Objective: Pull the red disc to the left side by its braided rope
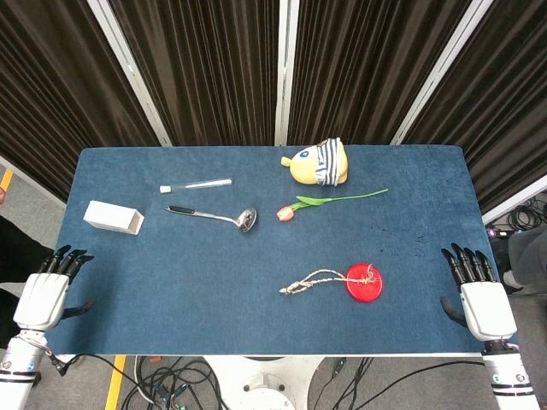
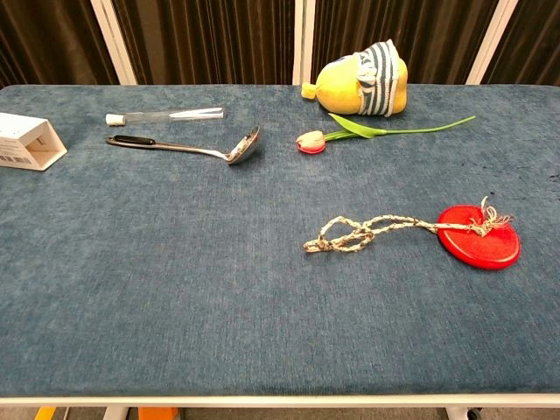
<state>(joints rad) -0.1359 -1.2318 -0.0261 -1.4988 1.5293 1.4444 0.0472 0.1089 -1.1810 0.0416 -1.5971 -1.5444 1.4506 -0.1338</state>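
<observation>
progress: looks like nothing's started yet, whole pull is left to do
disc (image 1: 364, 284): one, red, flat on the table (image 1: 214, 299), toward the right edge and nearer the front
rope (image 1: 314, 281): one, tied to the disc, loose end trailing left, nobody touching it
left hand (image 1: 47, 289): off the front left corner, fingers apart, holding nothing
right hand (image 1: 479, 290): off the front right corner, fingers apart too, empty
other stuff: one ladle (image 1: 218, 216), one tulip (image 1: 325, 203), one plush (image 1: 318, 162), one tube (image 1: 197, 184), one box (image 1: 113, 217), all toward the back

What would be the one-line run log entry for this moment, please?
stage: not started | red disc: right of centre | braided rope: slack, loose end points left | left hand: open, table edge | right hand: open, table edge
</observation>
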